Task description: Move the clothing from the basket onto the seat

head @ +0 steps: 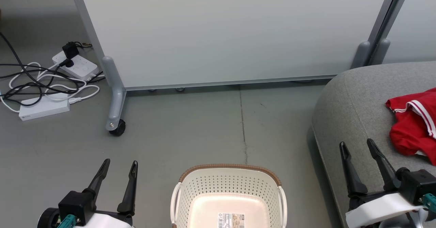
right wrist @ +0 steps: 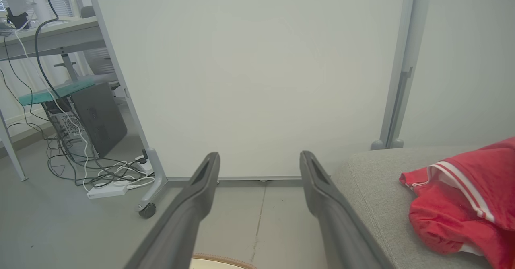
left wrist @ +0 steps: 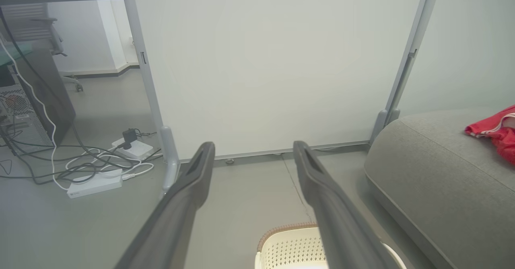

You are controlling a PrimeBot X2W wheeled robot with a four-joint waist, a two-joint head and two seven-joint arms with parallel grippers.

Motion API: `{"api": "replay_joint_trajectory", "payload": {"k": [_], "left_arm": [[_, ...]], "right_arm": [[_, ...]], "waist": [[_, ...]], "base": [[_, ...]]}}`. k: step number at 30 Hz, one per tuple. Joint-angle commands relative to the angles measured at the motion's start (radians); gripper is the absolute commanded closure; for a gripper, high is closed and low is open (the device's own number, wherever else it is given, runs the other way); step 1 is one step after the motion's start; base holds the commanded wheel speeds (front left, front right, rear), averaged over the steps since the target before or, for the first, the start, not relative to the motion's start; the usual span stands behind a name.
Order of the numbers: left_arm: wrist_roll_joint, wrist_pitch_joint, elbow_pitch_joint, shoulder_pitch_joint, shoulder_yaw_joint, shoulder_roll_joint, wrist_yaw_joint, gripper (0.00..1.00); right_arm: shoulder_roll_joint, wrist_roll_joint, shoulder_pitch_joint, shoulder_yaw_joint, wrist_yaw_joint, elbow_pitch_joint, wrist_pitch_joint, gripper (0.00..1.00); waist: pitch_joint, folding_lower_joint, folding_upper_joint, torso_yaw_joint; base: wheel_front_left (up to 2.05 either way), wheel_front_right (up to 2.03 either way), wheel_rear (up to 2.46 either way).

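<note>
Clothing (head: 414, 124) lies on the seat (head: 347, 108); your basket (head: 229, 197) shows a bare bottom, so the job looks finished. Left gripper (head: 120, 168) and right gripper (head: 356, 145) both hang spread, holding nothing.

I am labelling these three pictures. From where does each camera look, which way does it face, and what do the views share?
Head view: on the head, facing forward and down at the basket; left gripper and right gripper show, open.
Left wrist view: on the left wrist, facing the white panel along its own fingers.
Right wrist view: on the right wrist, facing that panel along its own fingers.
Shared: seat with red clothing.
</note>
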Motion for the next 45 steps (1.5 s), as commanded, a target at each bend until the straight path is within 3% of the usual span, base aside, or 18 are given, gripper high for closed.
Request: {"api": "replay_joint_trajectory", "payload": {"k": [1,33,34,37,45], "left_arm": [[0.001,-0.005,0.003,0.005,0.008,0.002,-0.005,0.00],[0.025,-0.005,0.043,0.009,0.092,-0.052,-0.046,0.00],[0.019,0.001,0.043,0.006,0.085,-0.057,-0.043,1.00],[0.014,0.003,0.058,0.024,0.070,-0.077,-0.043,1.00],[-0.083,0.003,0.022,0.052,0.039,-0.110,-0.075,1.00]], "right_arm": [[-0.004,0.005,0.009,-0.003,0.000,-0.005,0.004,0.00],[-0.004,0.012,0.005,-0.006,0.000,-0.009,0.013,0.00],[0.000,0.009,0.001,-0.002,0.000,-0.002,0.009,1.00],[0.000,0.016,0.009,-0.007,0.000,0.032,0.016,1.00],[-0.112,0.170,-0.025,-0.153,0.000,0.166,0.177,1.00]], "waist": [[0.000,0.0000,-0.0001,0.000],[-0.011,0.0000,-0.0001,0.009],[-0.011,0.0000,-0.0001,0.009],[-0.011,0.0000,-0.0001,0.009],[-0.006,0.0000,-0.0001,0.011]], "base": [[0.00,0.00,0.00],[0.00,0.00,0.00],[0.00,0.00,0.00],[0.00,0.00,0.00],[0.00,0.00,0.00]]}}
